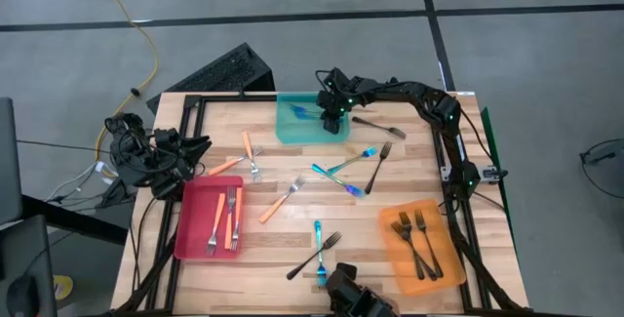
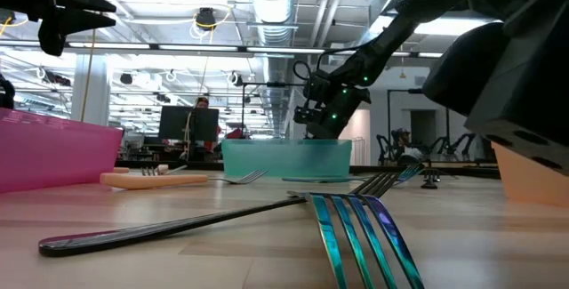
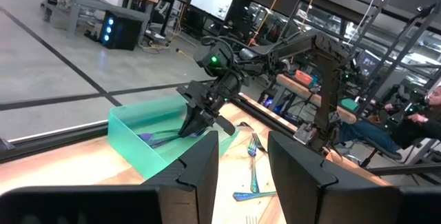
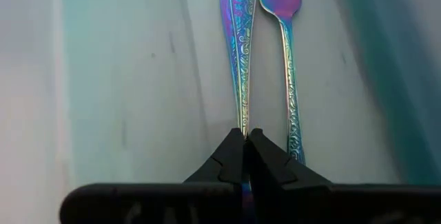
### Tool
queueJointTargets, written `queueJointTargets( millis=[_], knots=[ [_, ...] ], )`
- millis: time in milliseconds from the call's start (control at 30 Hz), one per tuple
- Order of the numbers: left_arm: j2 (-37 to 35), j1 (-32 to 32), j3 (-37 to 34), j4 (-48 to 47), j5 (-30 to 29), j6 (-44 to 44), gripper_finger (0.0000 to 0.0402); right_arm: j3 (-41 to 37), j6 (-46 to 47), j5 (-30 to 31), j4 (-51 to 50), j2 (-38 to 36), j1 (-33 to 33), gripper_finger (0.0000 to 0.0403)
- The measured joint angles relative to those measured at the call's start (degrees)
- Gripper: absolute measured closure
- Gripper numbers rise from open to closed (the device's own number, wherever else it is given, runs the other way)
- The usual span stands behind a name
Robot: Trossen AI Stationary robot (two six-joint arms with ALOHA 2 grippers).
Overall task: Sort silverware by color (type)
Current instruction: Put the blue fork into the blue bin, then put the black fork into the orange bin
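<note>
My right gripper reaches down into the teal tray at the table's far side and is shut on a blue fork. A second blue fork lies beside it on the tray floor. My left gripper hovers open over the table's left edge, touching nothing. Orange-handled forks lie in the red tray and dark forks in the orange tray. Loose orange, blue and dark forks lie flat on the table. My right gripper pinches the blue fork by its neck between the two fingertips. The fingers come from above, slanting, and lie along the fork. The fork's handle points away from them inside the teal tray; whether it rests on the tray floor I cannot tell.
More loose forks lie near the table's near edge: a blue one crossed by a dark one. Another dark fork lies right of the teal tray. A black frame rail runs along the table's right side.
</note>
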Motion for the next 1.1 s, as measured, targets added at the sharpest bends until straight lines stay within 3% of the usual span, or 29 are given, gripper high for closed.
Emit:
queueJointTargets(
  millis=[600, 1100],
  knots=[
    [0.0, 0.0, 0.0, 0.0, 0.0, 0.0, 0.0289, 0.0, -0.6, 3.5, 0.0, 0.0, 0.9, 0.0351],
    [0.0, 0.0, 0.0, 0.0, 0.0, 0.0, 0.0289, -0.1, -0.9, 3.9, -2.9, -0.3, 0.9, 0.0264]
  ],
)
